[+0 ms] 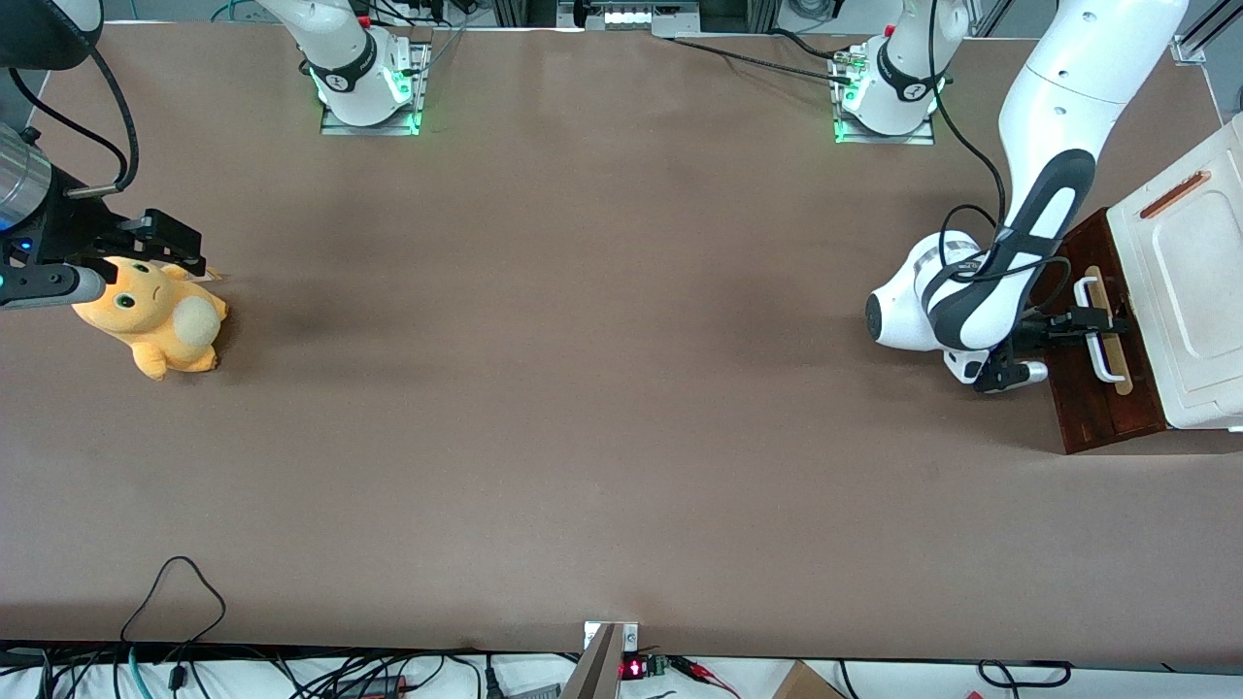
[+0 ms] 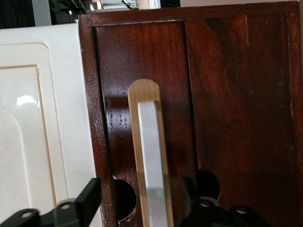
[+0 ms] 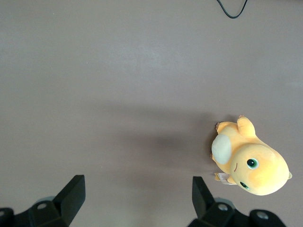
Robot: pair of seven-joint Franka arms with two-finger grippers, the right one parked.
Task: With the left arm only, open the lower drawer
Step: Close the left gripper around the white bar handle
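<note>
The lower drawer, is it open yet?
Shut: lower drawer shows no inner box; open gripper straddles its white handle.

Readable text: none anywhere in the three views.
Lower drawer (image 2: 227,94) front: bare dark wood, no lettering or numbers.
White loop handle (image 2: 154,161): unmarked, only a small green glint of light.
Cream cabinet top (image 1: 1199,291): moulded panel, no label.
Arm-base bands (image 1: 913,89): small round mark, too small to read.
Red display at tabletop edge (image 1: 633,668): lit, digits not legible.
Plush toy (image 3: 251,163): small tag, print unreadable.
</note>
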